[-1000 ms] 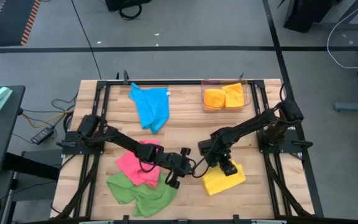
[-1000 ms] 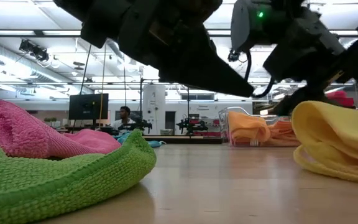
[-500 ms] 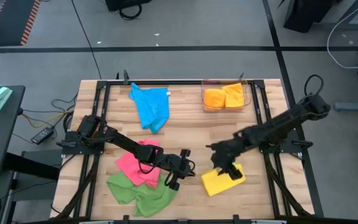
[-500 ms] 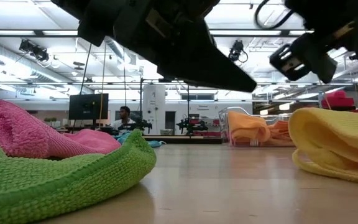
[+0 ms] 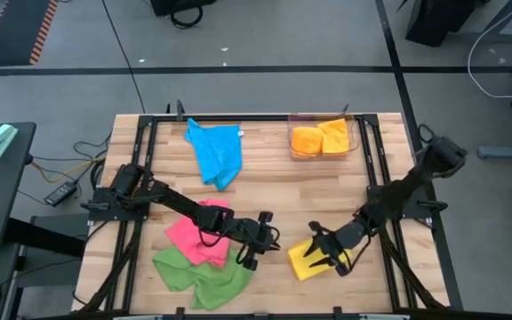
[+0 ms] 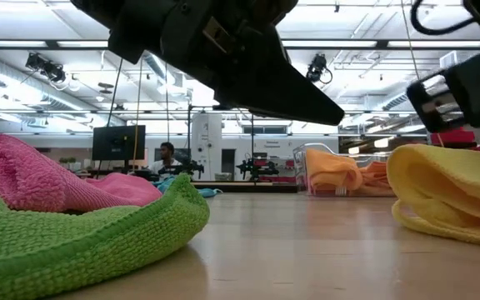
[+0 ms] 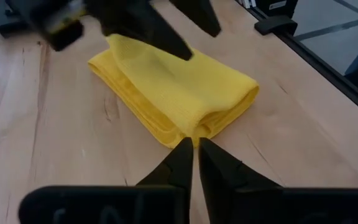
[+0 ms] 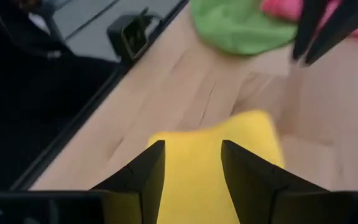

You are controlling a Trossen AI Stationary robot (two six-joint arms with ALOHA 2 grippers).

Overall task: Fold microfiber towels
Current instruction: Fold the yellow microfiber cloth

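Your right gripper hovered spread open over the folded yellow towel; your left gripper, fingers together and empty, waited just beside it.

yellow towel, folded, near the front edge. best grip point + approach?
Judging by its pose, pinch the yellow towel across its thick rounded fold, coming from above. The layers bundle there, so one pinch should catch them all. The open right gripper already hangs over it.

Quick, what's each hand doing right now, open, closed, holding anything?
Left hand: closed, empty, beside the folded yellow microfiber towel.
Right hand: open, over that towel, holding nothing.
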